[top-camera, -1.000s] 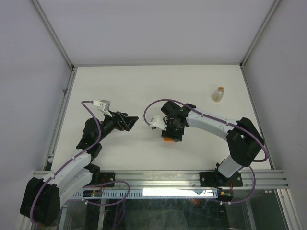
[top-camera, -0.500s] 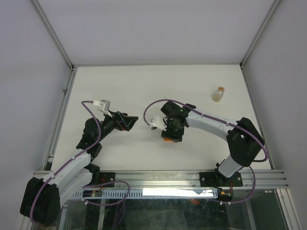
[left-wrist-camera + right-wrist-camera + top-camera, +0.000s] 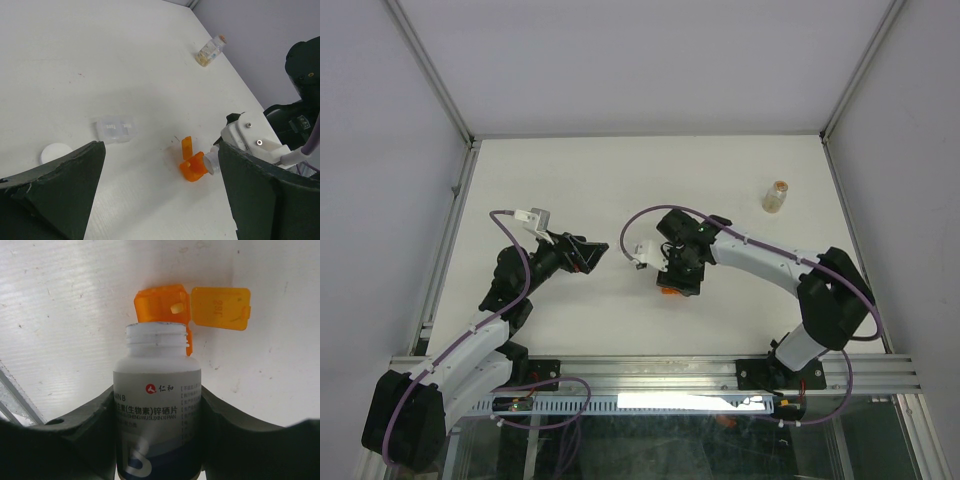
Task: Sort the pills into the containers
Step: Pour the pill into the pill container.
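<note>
Right jaws half closed on the white bottle (image 3: 157, 425), its uncapped mouth tipped over the orange cup (image 3: 161, 305), lid flipped open; open counter (image 3: 620, 180) beyond to the far edge. Left jaws spread wide, empty, hovering to the cup's left. The clear vial (image 3: 776, 196) with tan pills (image 3: 204, 59) stands near the far right edge. Left arm (image 3: 470, 340) and right arm (image 3: 760, 258) bend inward

White bottle (image 3: 158, 405): white neck, red logo, black characters, dark blue band with white lettering.
Flip-lid container (image 3: 162, 305): translucent orange, lid the same.
Vial (image 3: 210, 50): clear, tan-filled, orange-tan top.
Pill case (image 3: 115, 129): clear.
Disc (image 3: 56, 152): white.
Table (image 3: 620, 180): white.
</note>
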Motion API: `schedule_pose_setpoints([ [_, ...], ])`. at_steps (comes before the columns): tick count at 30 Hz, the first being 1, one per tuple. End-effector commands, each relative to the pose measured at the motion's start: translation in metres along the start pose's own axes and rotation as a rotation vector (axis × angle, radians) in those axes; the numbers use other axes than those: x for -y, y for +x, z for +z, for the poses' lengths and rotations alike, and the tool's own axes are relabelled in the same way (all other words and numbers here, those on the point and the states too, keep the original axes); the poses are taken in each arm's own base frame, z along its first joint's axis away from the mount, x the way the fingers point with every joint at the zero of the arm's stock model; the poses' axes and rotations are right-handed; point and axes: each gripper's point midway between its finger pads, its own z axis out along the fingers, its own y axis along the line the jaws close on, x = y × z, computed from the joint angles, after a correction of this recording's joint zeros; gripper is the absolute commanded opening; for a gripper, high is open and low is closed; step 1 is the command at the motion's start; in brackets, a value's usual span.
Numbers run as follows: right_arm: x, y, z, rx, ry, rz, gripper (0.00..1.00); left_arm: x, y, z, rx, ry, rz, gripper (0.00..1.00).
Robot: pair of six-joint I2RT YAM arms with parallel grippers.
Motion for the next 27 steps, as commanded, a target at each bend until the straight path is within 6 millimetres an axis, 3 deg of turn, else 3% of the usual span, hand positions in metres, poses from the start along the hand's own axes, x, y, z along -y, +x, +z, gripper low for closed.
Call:
schedule_pose_setpoints([
  [1,0.008,-0.003,-0.008,0.008,-0.009,0.030,0.00,0.016,-0.027,0.004,0.068,0.059,0.051,0.99],
  [3,0.012,-0.014,-0.013,0.080,0.058,-0.002,0.00,0.016,-0.026,0.003,0.072,0.059,0.050,0.99],
  [5,0.017,-0.002,-0.006,0.022,0.067,0.004,0.00,0.016,-0.027,0.003,0.072,0.061,0.051,0.99],
  [8,0.002,-0.011,-0.010,0.048,0.001,0.004,0.00,0.016,-0.027,0.003,0.074,0.058,0.051,0.99],
  [11,0.015,-0.008,-0.010,0.031,0.061,-0.002,0.00,0.016,-0.026,0.004,0.068,0.060,0.050,0.99],
  [13,-0.001,-0.011,-0.010,0.026,-0.028,0.014,0.00,0.015,-0.026,0.004,0.068,0.058,0.050,0.99],
  [14,0.004,-0.020,-0.015,0.081,0.035,-0.009,0.00,0.016,-0.026,0.003,0.070,0.059,0.050,0.99],
  [16,0.016,-0.005,-0.007,0.034,0.073,-0.003,0.00,0.016,-0.027,0.003,0.071,0.060,0.050,0.99],
  [17,0.011,0.000,-0.005,-0.003,0.017,0.016,0.00,0.015,-0.027,0.004,0.068,0.058,0.051,0.99],
  [18,0.003,-0.006,-0.009,0.012,-0.026,0.028,0.00,0.016,-0.027,0.004,0.068,0.059,0.052,0.99],
  [20,0.011,-0.015,-0.014,0.080,0.067,-0.010,0.00,0.016,-0.027,0.003,0.073,0.058,0.049,0.99],
  [22,0.016,0.000,-0.007,0.009,0.057,0.012,0.00,0.015,-0.027,0.004,0.070,0.059,0.051,0.99],
  [25,0.006,-0.014,-0.015,0.069,0.037,-0.005,0.00,0.015,-0.026,0.003,0.070,0.058,0.050,0.99],
  [27,0.015,-0.004,-0.007,0.040,0.081,-0.017,0.00,0.015,-0.027,0.004,0.069,0.059,0.051,0.99],
])
